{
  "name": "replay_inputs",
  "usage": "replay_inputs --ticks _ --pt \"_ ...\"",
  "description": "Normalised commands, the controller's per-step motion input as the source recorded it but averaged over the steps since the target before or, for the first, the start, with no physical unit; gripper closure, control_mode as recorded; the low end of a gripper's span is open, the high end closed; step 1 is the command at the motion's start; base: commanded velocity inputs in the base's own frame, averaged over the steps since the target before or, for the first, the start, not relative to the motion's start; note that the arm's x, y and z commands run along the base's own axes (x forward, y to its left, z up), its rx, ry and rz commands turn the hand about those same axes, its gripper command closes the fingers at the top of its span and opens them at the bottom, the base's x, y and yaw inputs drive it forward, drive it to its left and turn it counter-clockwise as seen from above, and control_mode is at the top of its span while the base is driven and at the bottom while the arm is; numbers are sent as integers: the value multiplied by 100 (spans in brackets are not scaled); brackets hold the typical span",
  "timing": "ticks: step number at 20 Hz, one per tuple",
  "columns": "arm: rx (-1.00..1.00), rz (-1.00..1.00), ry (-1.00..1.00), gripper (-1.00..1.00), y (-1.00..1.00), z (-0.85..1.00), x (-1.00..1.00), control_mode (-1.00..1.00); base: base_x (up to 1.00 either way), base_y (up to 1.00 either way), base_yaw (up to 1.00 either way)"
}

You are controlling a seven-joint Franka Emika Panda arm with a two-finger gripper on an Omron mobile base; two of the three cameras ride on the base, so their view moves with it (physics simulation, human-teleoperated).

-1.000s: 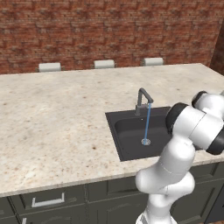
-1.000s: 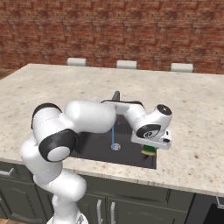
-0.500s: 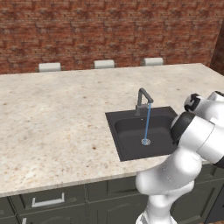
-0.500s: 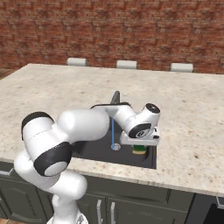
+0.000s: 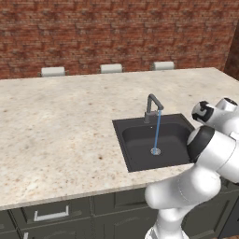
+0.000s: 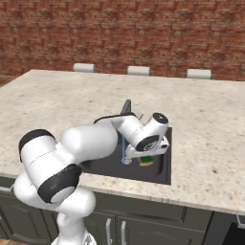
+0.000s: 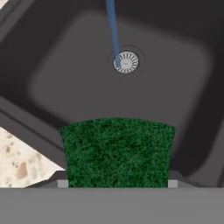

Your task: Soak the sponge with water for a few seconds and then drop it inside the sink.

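Hand view: sponge (image 7: 117, 152) above sink (image 7: 52, 70) edge

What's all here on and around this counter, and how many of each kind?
Sponge, green side showing, in the claw: 1
Sink, dark: 1
Faucet, grey: 1
Water stream, blue: 1
Drain, silver: 1
Pale blocks along the counter's far edge: 3
Total: 8
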Motion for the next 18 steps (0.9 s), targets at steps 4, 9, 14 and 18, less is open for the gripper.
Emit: replay_inputs --ticks 4,9,14,18 --pt "2 9 -16 100 26 0 20 -100 0 0 0" --pt "2 5 -10 100 27 -3 9 -100 0 0 0" --pt "2 6 -5 100 30 -2 1 -100 0 0 0" --pt "0 11 -2 100 27 0 3 -100 0 0 0"
